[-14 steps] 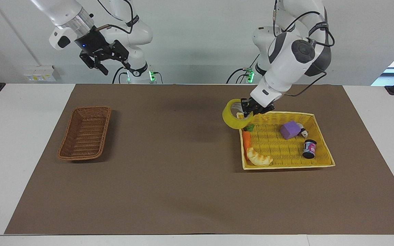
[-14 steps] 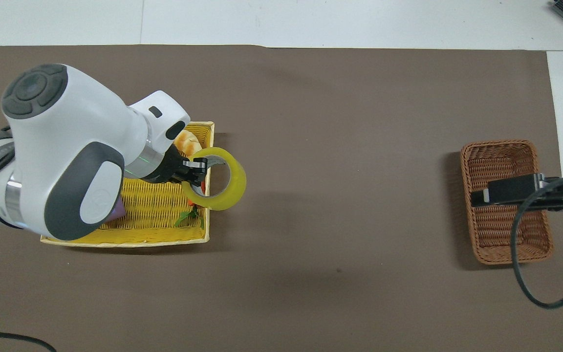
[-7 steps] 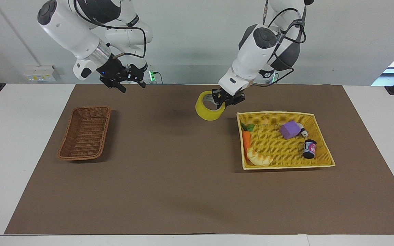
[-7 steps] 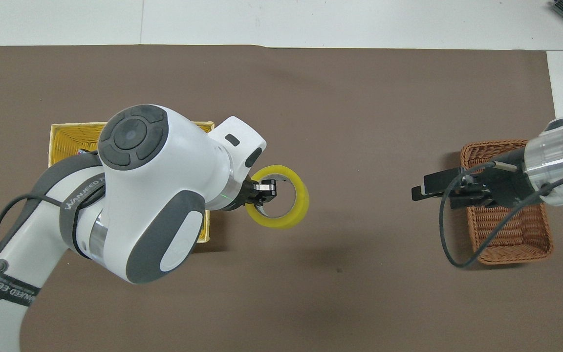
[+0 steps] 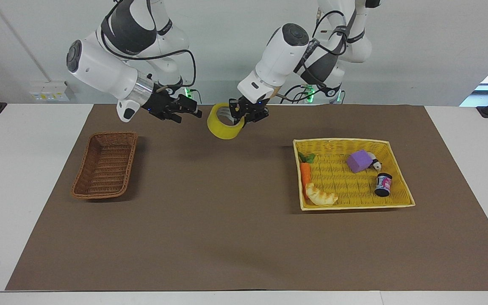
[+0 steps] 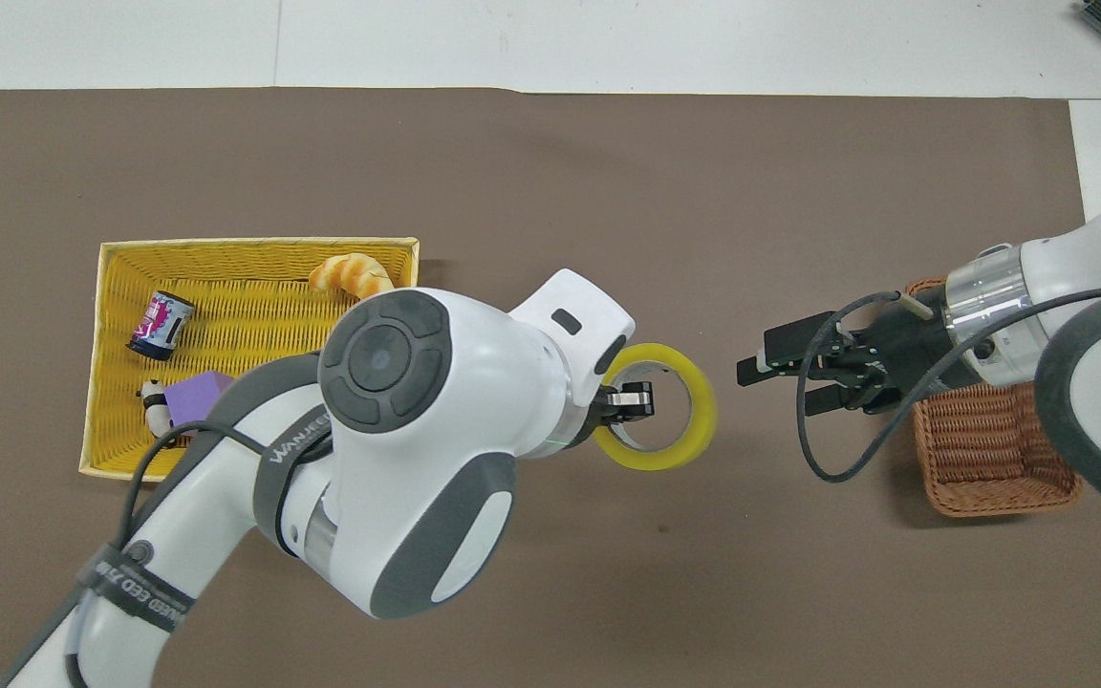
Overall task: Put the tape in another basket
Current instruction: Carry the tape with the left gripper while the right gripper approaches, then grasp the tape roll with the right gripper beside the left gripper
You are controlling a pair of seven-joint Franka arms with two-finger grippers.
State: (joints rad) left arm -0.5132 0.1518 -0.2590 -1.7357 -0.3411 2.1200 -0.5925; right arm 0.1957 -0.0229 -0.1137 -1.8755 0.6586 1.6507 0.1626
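Carrying the tape [image 5: 224, 121] clear of the yellow tray basket [image 5: 400, 171], the left gripper [image 5: 246, 113] now holds it in the air over the bare mat at mid-table in the facing view, fingers pinching one wall of the ring; a second ago the roll hung at the tray's rim, so it has travelled toward nine o'clock. The right gripper [image 5: 182, 113], fingers spread, has swung in from the brown basket [image 5: 105, 165] and points at the roll from nine o'clock, apart from it, so a handover looks likely. In the overhead view the tape [image 6: 680, 413] sits at three o'clock of the left gripper [image 6: 635, 399], with the right gripper [image 6: 780, 377] at three o'clock of the roll, a gap between them, and the brown basket [image 6: 1000, 459] partly under that arm
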